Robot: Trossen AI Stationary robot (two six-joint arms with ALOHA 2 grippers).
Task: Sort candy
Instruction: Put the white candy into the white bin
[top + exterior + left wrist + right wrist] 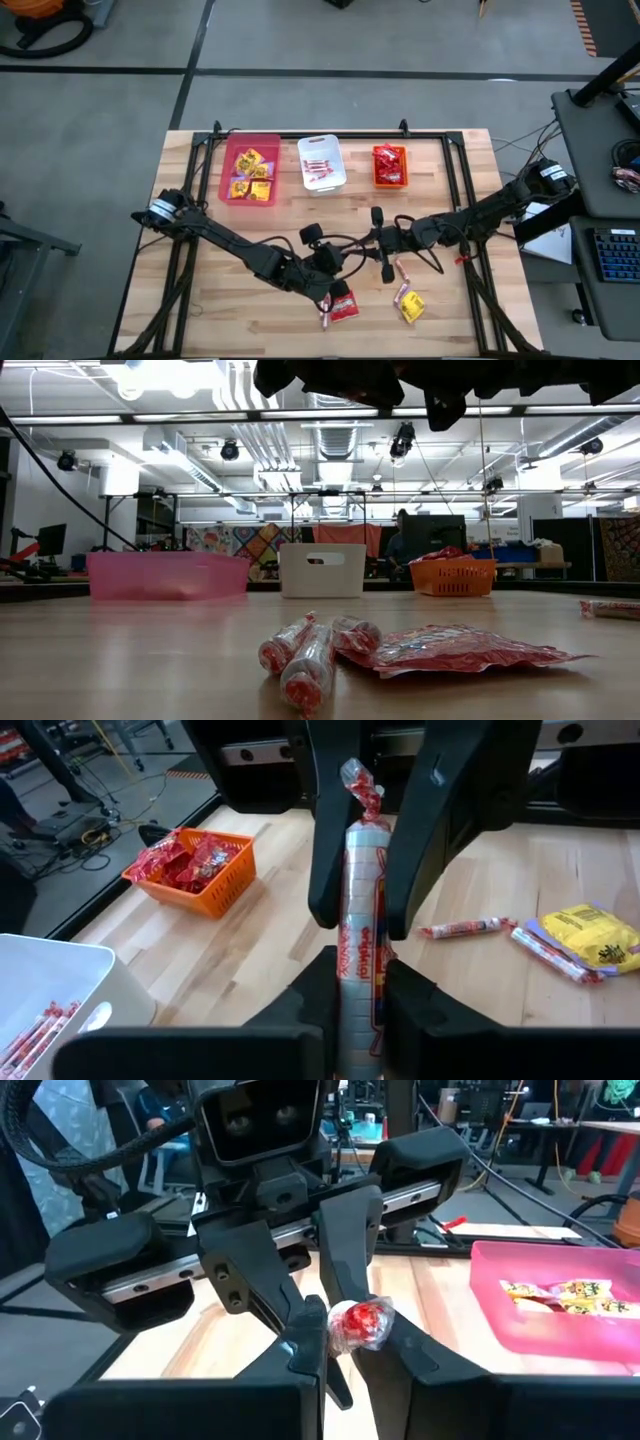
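Observation:
A pinkish-red stick of candy (361, 890) hangs in the air over the table's middle, with both grippers shut on it from opposite sides. My left gripper (360, 978) has its nearer part and my right gripper (352, 1328) its farther part. In the high view they meet at the left gripper (342, 258) and the right gripper (374, 242). Loose candy lies on the table below: a red packet (343, 305), a yellow packet (412, 308) and sticks (403, 283). My left gripper pinches the stick's nearer half (360, 995) between its two fingers. The stick runs along the fingers and out past their tips, clear of the table. My right gripper pinches the stick's farther half (362, 870), just short of the twisted wrapper end (362, 1323), between its two fingers (325, 880). It comes level from the opposite side, facing the left gripper, and the stick lies along its fingers.
Along the far edge stand a pink bin (250, 170) with yellow packets, a white bin (321, 163) with sticks and an orange bin (390, 166) with red packets. In the low view, sticks (300, 650) and a red packet (450, 648) lie near the front edge.

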